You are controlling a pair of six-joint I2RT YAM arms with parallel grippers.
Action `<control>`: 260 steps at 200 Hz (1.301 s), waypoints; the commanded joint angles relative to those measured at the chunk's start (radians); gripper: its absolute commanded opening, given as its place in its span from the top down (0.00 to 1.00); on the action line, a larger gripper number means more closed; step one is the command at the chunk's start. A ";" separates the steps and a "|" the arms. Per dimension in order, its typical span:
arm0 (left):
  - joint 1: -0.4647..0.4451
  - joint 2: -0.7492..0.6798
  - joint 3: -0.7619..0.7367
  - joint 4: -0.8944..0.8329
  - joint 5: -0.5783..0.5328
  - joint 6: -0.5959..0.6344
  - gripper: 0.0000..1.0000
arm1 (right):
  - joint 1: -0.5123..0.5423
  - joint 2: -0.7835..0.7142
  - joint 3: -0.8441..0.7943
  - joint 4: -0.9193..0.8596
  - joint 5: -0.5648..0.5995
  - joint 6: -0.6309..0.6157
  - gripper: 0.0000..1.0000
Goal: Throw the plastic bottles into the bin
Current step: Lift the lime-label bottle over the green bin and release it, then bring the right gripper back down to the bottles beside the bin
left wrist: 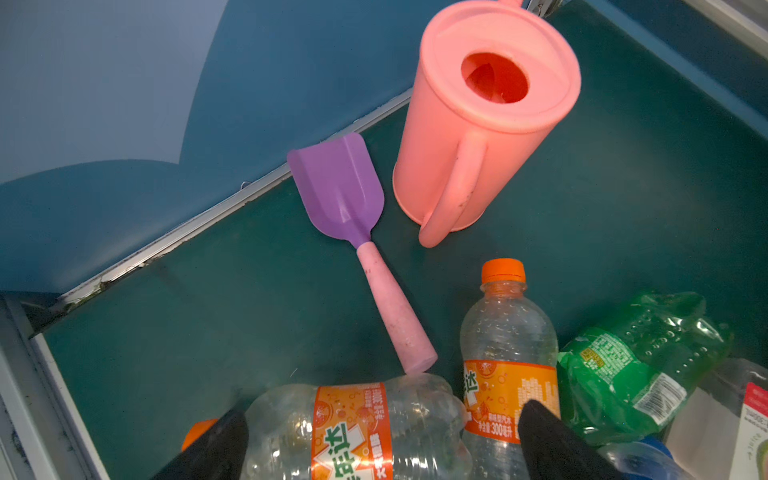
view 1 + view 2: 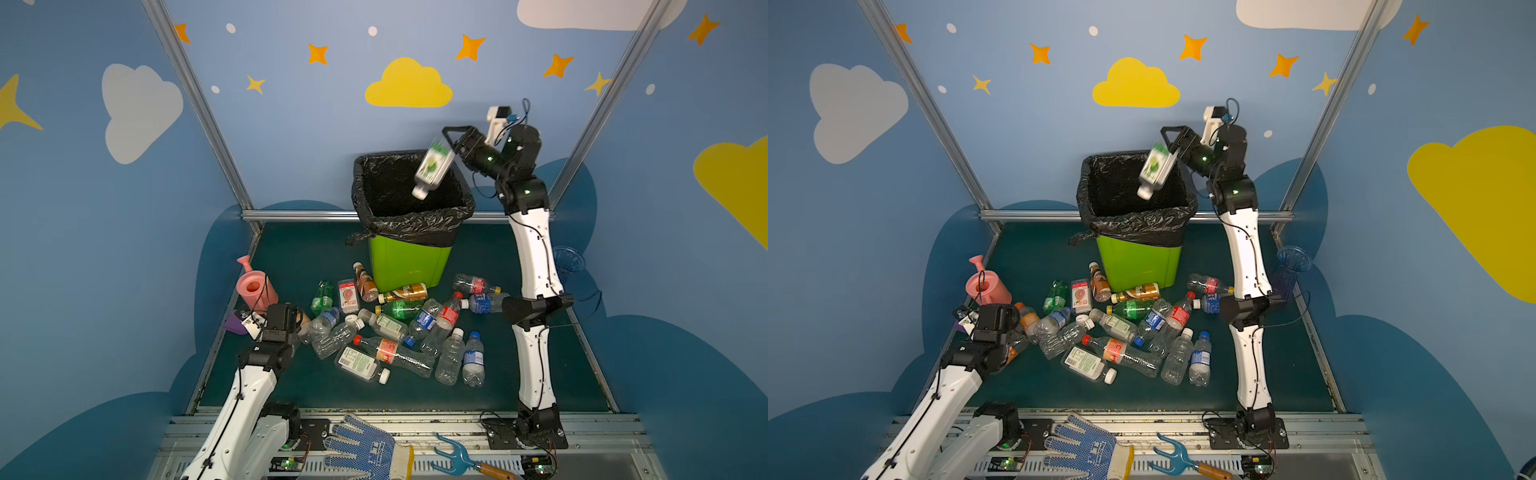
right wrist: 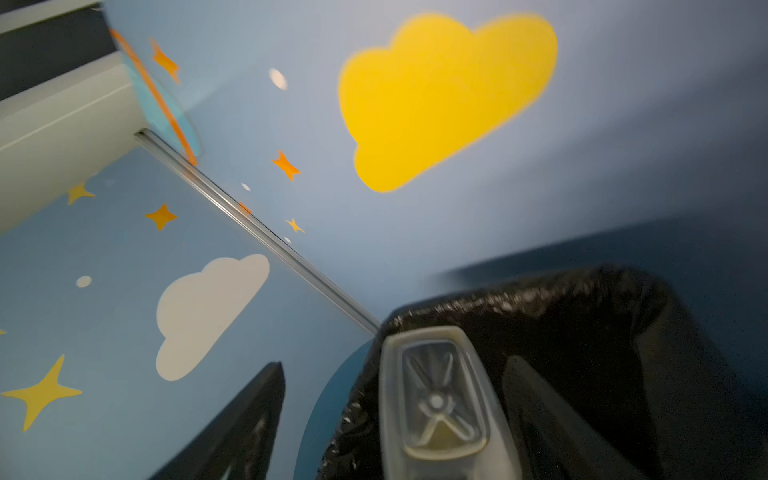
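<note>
Bottles (image 2: 399, 332) of thin plastic, mostly clear, lie heaped on the dark green worktop (image 2: 291, 257) in front of a tall lime-green bin (image 2: 409, 262) lined with a black bag (image 2: 415, 226). Above the bin's mouth, the right tool (image 2: 449, 141) has its fingers (image 3: 249, 415) spread. A squarish clear bottle with a green label (image 2: 434, 166) hangs cap-down just below them. The blurred right wrist view shows only that bottle's base, clear of one finger; contact with the other is hard to judge. The left tool (image 1: 380, 432), mostly hidden in both top views, shows spread in the left wrist view, over a lying orange-labelled clear bottle (image 1: 353, 428). Only that view shows the whole purple toy shovel (image 1: 338, 187) beside the pink watering can (image 1: 478, 124).
</note>
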 commanded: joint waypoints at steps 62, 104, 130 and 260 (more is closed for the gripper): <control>0.004 -0.007 0.047 -0.150 -0.030 -0.038 0.00 | -0.061 -0.722 -0.824 0.385 0.060 -0.105 0.08; 0.012 0.028 0.056 -0.163 -0.037 -0.030 0.00 | -0.166 -0.923 -1.321 0.529 0.067 -0.004 0.08; 0.029 0.060 0.065 -0.157 0.016 -0.007 0.00 | -0.237 -0.981 -1.541 0.527 0.015 0.040 0.08; 0.042 0.149 0.050 -0.121 0.137 -0.065 0.00 | -0.483 -1.193 -2.125 0.282 -0.014 -0.099 0.08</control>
